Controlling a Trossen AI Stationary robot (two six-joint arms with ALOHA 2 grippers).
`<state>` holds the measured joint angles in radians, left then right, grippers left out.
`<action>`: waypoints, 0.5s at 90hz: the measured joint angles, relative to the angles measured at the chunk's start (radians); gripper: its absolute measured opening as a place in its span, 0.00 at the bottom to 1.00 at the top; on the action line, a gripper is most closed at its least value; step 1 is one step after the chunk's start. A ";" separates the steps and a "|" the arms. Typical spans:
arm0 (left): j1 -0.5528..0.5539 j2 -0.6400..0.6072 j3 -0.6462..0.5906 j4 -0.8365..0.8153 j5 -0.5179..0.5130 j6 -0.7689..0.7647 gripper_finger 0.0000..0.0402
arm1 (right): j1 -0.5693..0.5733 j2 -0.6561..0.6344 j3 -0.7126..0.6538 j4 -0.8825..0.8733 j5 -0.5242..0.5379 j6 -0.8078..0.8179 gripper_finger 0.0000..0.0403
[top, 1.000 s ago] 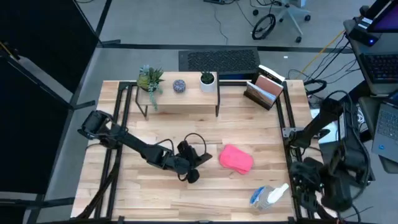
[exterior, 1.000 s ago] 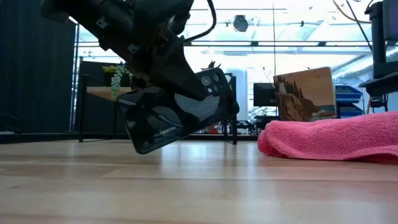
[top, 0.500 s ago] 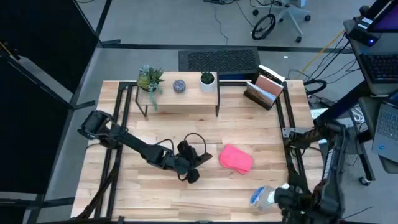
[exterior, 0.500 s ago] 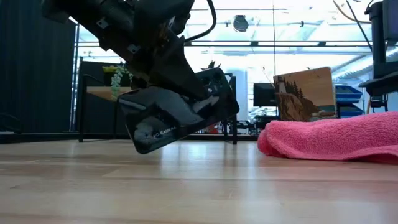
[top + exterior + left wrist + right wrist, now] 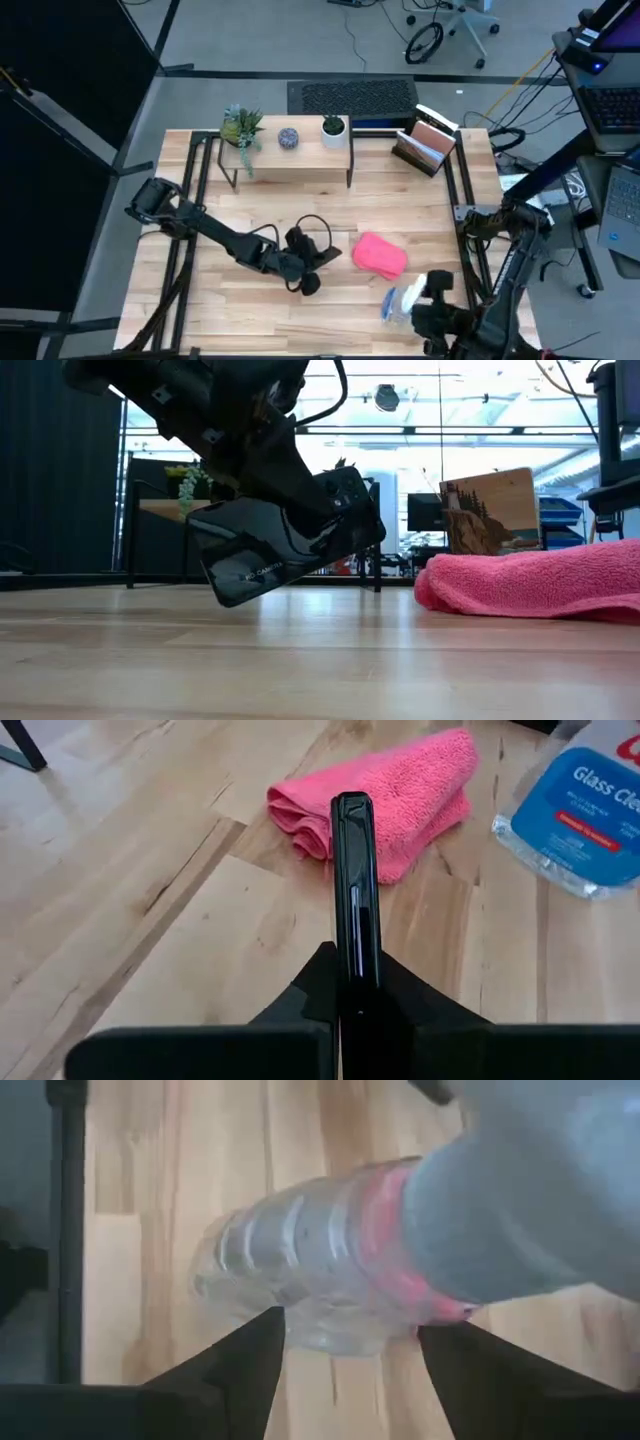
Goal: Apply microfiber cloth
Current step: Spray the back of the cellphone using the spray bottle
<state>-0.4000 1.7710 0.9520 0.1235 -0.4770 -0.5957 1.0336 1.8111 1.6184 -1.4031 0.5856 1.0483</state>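
Two holds to watch. At left, left gripper (image 5: 303, 266) low over counter (image 5: 240, 320), jaws pinching phone (image 5: 285, 545) by its thin edge, tilted; could slide out and hit the wood if rubbed hard. Just right of it, pink cloth (image 5: 380, 255) folded on counter, apart from both grippers. Farther right, right gripper (image 5: 432, 312), jaws seemingly pressed around spray bottle (image 5: 403, 303); could drop it or push the cloth away.
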 joint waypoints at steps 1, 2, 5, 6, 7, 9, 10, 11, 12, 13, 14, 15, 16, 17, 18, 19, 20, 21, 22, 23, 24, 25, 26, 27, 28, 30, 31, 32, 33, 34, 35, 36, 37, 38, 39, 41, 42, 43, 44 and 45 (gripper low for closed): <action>0.000 0.000 0.000 0.000 0.000 0.000 0.03 | -0.004 0.000 -0.004 0.009 0.004 -0.011 0.53; 0.000 0.000 0.000 0.001 0.000 0.000 0.03 | -0.008 0.000 -0.007 0.018 0.009 -0.022 0.53; 0.000 0.000 0.000 0.001 0.000 0.000 0.03 | -0.021 0.000 -0.020 0.049 0.020 -0.056 0.53; 0.000 0.000 0.000 0.001 0.000 0.000 0.03 | -0.025 0.000 -0.024 0.060 0.020 -0.066 0.53; 0.000 0.000 0.000 0.001 0.000 0.000 0.03 | -0.029 0.000 -0.030 0.071 0.021 -0.079 0.53; 0.000 0.000 0.000 0.001 0.000 0.000 0.03 | -0.038 0.001 -0.040 0.096 0.021 -0.101 0.53; 0.000 0.000 0.000 0.001 0.000 0.000 0.03 | -0.042 0.001 -0.045 0.109 0.021 -0.113 0.53; 0.000 0.000 0.000 0.001 0.000 0.000 0.03 | -0.045 0.001 -0.049 0.121 0.022 -0.125 0.53; 0.000 0.000 0.000 0.001 0.000 0.000 0.03 | -0.049 0.001 -0.054 0.134 0.025 -0.139 0.53; 0.000 0.000 0.000 0.001 0.000 0.000 0.03 | -0.054 0.001 -0.059 0.147 0.026 -0.152 0.53; 0.000 0.000 0.000 0.001 0.000 0.000 0.03 | -0.058 0.001 -0.064 0.160 0.026 -0.166 0.53; 0.000 0.000 0.000 0.001 0.000 0.000 0.03 | -0.063 0.001 -0.068 0.171 0.027 -0.178 0.53; 0.000 0.000 0.000 0.001 0.000 0.000 0.03 | -0.067 0.001 -0.072 0.184 0.028 -0.191 0.53; 0.000 0.000 0.000 0.001 0.000 0.000 0.03 | -0.073 0.001 -0.076 0.197 0.029 -0.207 0.53; 0.000 0.000 0.000 0.001 0.000 0.000 0.03 | -0.077 0.001 -0.079 0.210 0.033 -0.223 0.53; 0.000 0.000 0.000 0.001 0.000 0.000 0.03 | -0.082 0.001 -0.082 0.222 0.036 -0.238 0.53; 0.000 0.000 0.000 0.002 0.000 0.000 0.03 | -0.087 0.001 -0.086 0.235 0.037 -0.253 0.53; 0.000 0.000 0.000 0.002 0.000 0.000 0.03 | -0.091 0.001 -0.089 0.247 0.038 -0.268 0.53; 0.000 0.000 0.000 0.001 0.000 0.000 0.03 | -0.096 0.000 -0.092 0.259 0.039 -0.284 0.53; 0.000 0.000 0.000 0.001 0.000 0.000 0.03 | -0.101 0.000 -0.094 0.271 0.040 -0.299 0.53; 0.000 0.000 0.000 0.001 0.000 0.000 0.03 | -0.106 0.000 -0.097 0.284 0.041 -0.314 0.53; 0.000 0.000 0.000 0.001 0.000 0.000 0.03 | -0.112 -0.001 -0.099 0.297 0.042 -0.328 0.53; 0.000 0.000 0.000 0.002 0.000 0.000 0.03 | -0.117 -0.001 -0.102 0.309 0.042 -0.344 0.53; 0.000 0.000 0.000 0.002 0.000 0.000 0.03 | -0.121 -0.001 -0.105 0.322 0.043 -0.359 0.53; 0.000 0.000 0.000 0.001 0.000 0.000 0.03 | -0.126 -0.001 -0.107 0.334 0.044 -0.373 0.53; 0.000 -0.001 0.000 0.001 0.000 0.000 0.03 | -0.136 -0.001 -0.109 0.357 0.047 -0.404 0.53; 0.000 -0.001 0.000 0.001 0.000 0.000 0.03 | -0.140 -0.001 -0.110 0.366 0.049 -0.418 0.53; 0.000 -0.001 0.000 0.002 0.000 0.000 0.03 | -0.145 -0.001 -0.110 0.374 0.050 -0.432 0.53; 0.000 -0.001 0.000 0.002 0.000 0.000 0.03 | -0.149 -0.001 -0.110 0.383 0.051 -0.446 0.53; 0.000 -0.001 0.000 0.002 0.000 0.000 0.03 | -0.153 -0.001 -0.110 0.390 0.051 -0.459 0.53; 0.000 -0.001 0.000 0.001 0.000 0.000 0.03 | -0.157 -0.001 -0.111 0.398 0.051 -0.472 0.53; 0.000 -0.001 0.000 0.001 0.000 0.000 0.03 | -0.161 0.000 -0.111 0.406 0.052 -0.487 0.53; 0.000 -0.001 0.000 0.001 0.000 0.000 0.03 | -0.166 0.000 -0.111 0.414 0.051 -0.502 0.53; 0.000 -0.001 0.000 0.001 0.000 0.000 0.03 | -0.170 0.000 -0.111 0.421 0.050 -0.518 0.53; 0.000 -0.001 0.000 0.001 0.000 0.000 0.03 | -0.175 0.000 -0.112 0.429 0.048 -0.534 0.53; 0.000 -0.001 0.000 0.001 0.000 0.000 0.03 | -0.184 0.000 -0.112 0.443 0.046 -0.562 0.53; 0.000 -0.001 0.000 0.001 0.000 0.001 0.03 | -0.188 0.000 -0.112 0.450 0.044 -0.575 0.53; 0.000 -0.001 0.000 0.001 0.000 0.001 0.03 | -0.192 0.000 -0.112 0.458 0.043 -0.587 0.53; 0.000 -0.001 0.000 0.001 0.000 0.001 0.03 | -0.197 0.000 -0.112 0.466 0.042 -0.599 0.53; 0.000 -0.001 0.000 0.001 0.000 0.001 0.03 | -0.201 0.000 -0.112 0.473 0.042 -0.610 0.53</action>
<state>-0.4000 1.7702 0.9524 0.1242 -0.4770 -0.5949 0.8329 1.8113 1.5063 -0.9296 0.6271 0.4386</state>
